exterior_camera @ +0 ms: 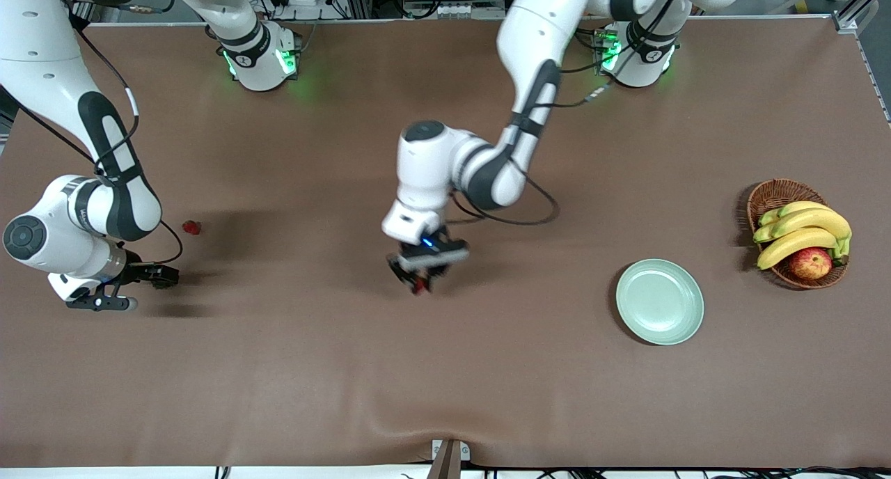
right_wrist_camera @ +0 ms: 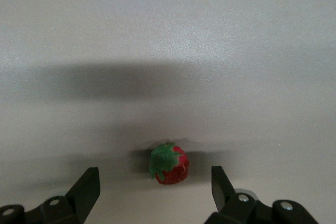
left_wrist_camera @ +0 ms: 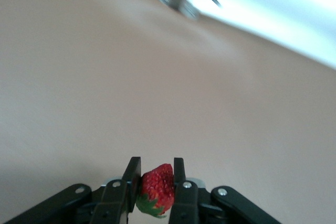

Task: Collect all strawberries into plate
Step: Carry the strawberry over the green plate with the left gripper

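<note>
1. Now the left gripper [left_wrist_camera: 157, 190] has its two black fingers pinched shut on a small red strawberry with a green leafy cap [left_wrist_camera: 156, 189], the pitted berry wedged between the flat pads; in the front view this pair sits low over the brown table covering [exterior_camera: 445, 367], well apart from the round, shallow, mint-green plate [exterior_camera: 659, 301], toward the right arm's end of the table from it.
2. The right gripper [right_wrist_camera: 155, 190] stands wide apart and has hold of nothing; a second little red strawberry, green cap up [right_wrist_camera: 168, 163], lies on the matte covering between its fingertips, untouched.
3. A third tiny red berry [exterior_camera: 191, 227] lies on the table, much farther from the plate than the held one, at the right arm's end.
4. Judged from this, nothing is collected: the glossy plate is bare, one berry is gripped but not carried over, one is framed for a grasp, one waits.
5. Just beside the plate, toward the left arm's end, a brown wicker basket [exterior_camera: 769, 199] holds smooth yellow bananas [exterior_camera: 800, 228] and a red-yellow apple [exterior_camera: 810, 263], which are no part of the job.
</note>
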Controlling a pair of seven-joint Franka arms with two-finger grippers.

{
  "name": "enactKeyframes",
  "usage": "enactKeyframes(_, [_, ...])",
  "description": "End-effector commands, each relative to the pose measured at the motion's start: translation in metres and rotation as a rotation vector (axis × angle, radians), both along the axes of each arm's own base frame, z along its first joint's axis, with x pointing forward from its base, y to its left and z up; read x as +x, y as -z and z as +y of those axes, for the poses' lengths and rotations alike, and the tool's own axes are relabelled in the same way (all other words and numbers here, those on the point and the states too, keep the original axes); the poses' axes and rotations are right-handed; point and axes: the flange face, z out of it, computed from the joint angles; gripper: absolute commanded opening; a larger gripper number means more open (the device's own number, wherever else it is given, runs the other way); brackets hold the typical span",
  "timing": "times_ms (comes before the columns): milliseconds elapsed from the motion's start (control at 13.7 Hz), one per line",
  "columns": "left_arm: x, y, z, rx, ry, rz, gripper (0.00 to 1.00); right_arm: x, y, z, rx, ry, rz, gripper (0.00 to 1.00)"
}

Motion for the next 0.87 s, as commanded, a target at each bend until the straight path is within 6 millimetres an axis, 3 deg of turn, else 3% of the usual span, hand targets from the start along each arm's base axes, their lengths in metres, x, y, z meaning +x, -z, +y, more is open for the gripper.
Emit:
enactKeyframes(0, [0.052, -0.025, 0.075, -0.039, -0.187, 0.038, 0.0, 0.006, 0.005, -0.01, -0.006, -0.021, -0.003, 0.91])
enactKeyframes(218, [0.105, -0.033, 0.166, -0.08, -0.419, 0.053, 0.0, 0.004, 0.01, -0.012, -0.004, -0.018, 0.003, 0.86])
enactKeyframes(364, [0.127, -0.041, 0.221, -0.067, -0.52, 0.082, 0.0, 0.004, 0.01, -0.012, -0.004, -0.018, 0.003, 0.8])
enactKeyframes(655, [0.145, -0.041, 0.299, -0.04, -0.676, 0.18, 0.0, 0.004, 0.01, -0.013, -0.003, -0.015, 0.004, 0.62])
enactKeyframes(801, [0.143, -0.02, 0.338, -0.004, -0.741, 0.25, 0.0, 0.005, 0.009, -0.013, -0.003, -0.022, 0.001, 0.54])
